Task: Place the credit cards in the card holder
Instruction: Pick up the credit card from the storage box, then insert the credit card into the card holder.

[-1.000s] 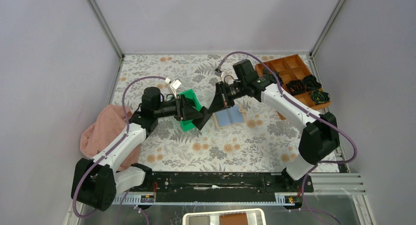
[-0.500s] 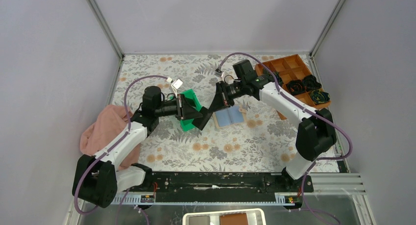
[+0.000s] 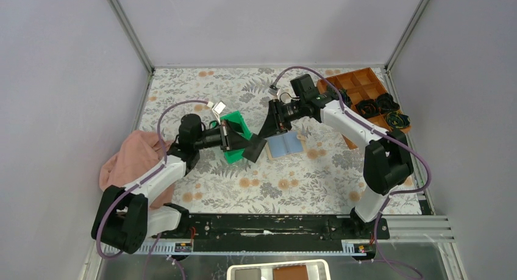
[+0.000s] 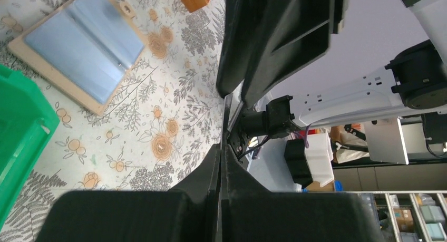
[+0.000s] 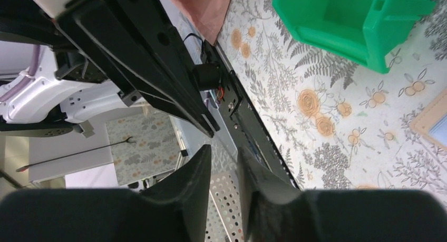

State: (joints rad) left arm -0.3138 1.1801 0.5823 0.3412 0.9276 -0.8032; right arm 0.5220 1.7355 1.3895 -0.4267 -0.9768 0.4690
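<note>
One dark credit card hangs in the air above the table, between the two arms. My left gripper is shut on it; in the left wrist view the credit card shows edge-on as a thin line between the pressed fingers. My right gripper stands at the card's edge with its jaws open and that edge still between them, its fingertips apart. The card holder lies open and flat, blue-grey face up, under the right gripper. The card holder also shows in the left wrist view.
A green tray sits below the left gripper. An orange compartment box with dark rosette lumps stands at the back right. A pink cloth lies at the left edge.
The left gripper has closed on the card. The right gripper, which held it before, has opened and let go. Both arms have shifted only slightly.
</note>
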